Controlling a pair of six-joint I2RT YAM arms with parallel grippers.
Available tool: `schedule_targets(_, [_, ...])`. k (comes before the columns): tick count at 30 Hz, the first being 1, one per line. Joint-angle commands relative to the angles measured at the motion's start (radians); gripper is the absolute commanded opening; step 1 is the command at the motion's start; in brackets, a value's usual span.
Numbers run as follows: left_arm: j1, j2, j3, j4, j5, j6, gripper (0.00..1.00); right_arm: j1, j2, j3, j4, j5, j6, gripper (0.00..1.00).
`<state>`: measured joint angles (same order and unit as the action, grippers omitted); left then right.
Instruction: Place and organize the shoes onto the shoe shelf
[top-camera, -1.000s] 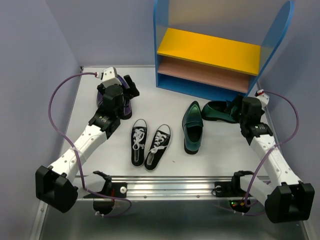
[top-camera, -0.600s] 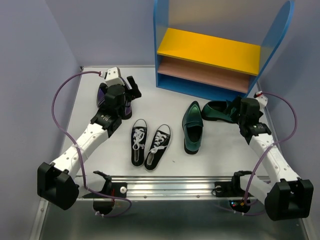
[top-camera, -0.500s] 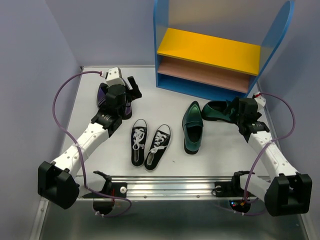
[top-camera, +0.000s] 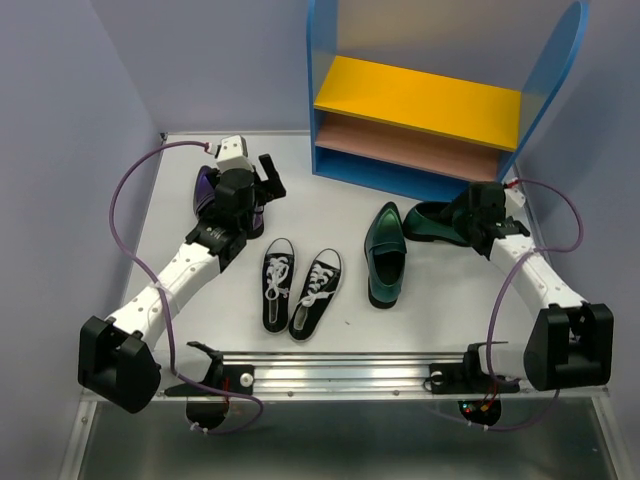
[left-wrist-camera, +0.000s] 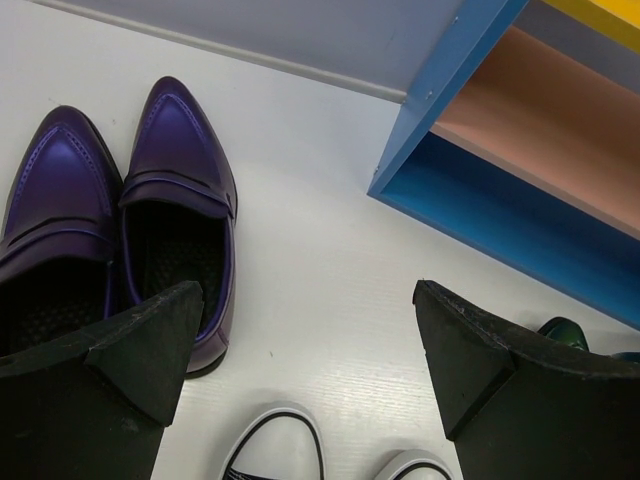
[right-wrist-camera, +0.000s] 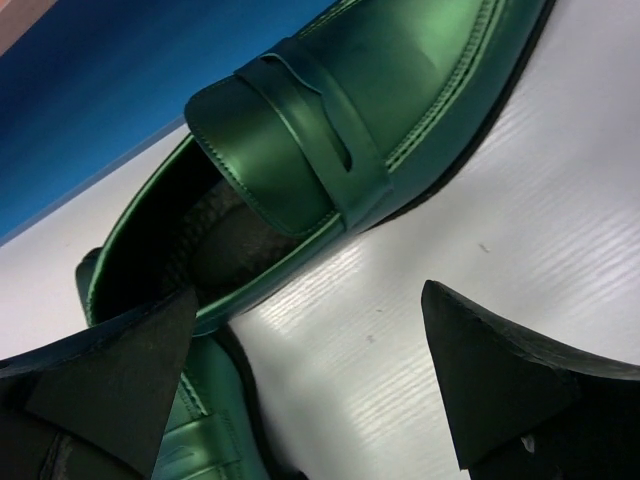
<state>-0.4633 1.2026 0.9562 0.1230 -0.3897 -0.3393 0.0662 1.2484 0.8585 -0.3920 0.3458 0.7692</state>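
The shoe shelf (top-camera: 322, 90) stands at the back with its boards bare; it also shows in the left wrist view (left-wrist-camera: 445, 85). The two purple shoes (top-camera: 207, 190) lie at the back left, side by side (left-wrist-camera: 185, 180). My left gripper (top-camera: 265, 182) is open and empty just right of them (left-wrist-camera: 310, 310). The two black sneakers (top-camera: 300, 288) lie in the middle, their toes low in the left wrist view (left-wrist-camera: 272, 448). One green loafer (top-camera: 385, 255) points to the shelf; the other (top-camera: 432, 222) lies crosswise. My right gripper (top-camera: 468, 218) is open over that loafer.
The blue-grey walls close in on the left and right of the white table (top-camera: 440, 300). A metal rail (top-camera: 330, 370) runs along the near edge between the arm bases. Purple cables (top-camera: 118, 200) loop beside each arm.
My right gripper has turned and come down over the crosswise green loafer. My left gripper has shifted slightly down and to the right. No shoe has moved.
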Motion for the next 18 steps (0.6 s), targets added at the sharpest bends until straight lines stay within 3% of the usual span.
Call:
schedule_targets(1, [-0.005,0.0,0.039,0.027,0.008,0.0,0.99,0.004,0.066,0.057,0.033,-0.07,0.11,1.0])
schedule_targets(8, [-0.003,-0.005,0.041,0.029,0.009,0.002,0.99,0.004,0.193,0.053,0.16,-0.229,0.177,1.0])
schedule_targets(18, [-0.003,-0.008,0.038,0.03,0.011,0.002,0.99,0.004,0.192,0.016,0.144,-0.222,0.151,0.94])
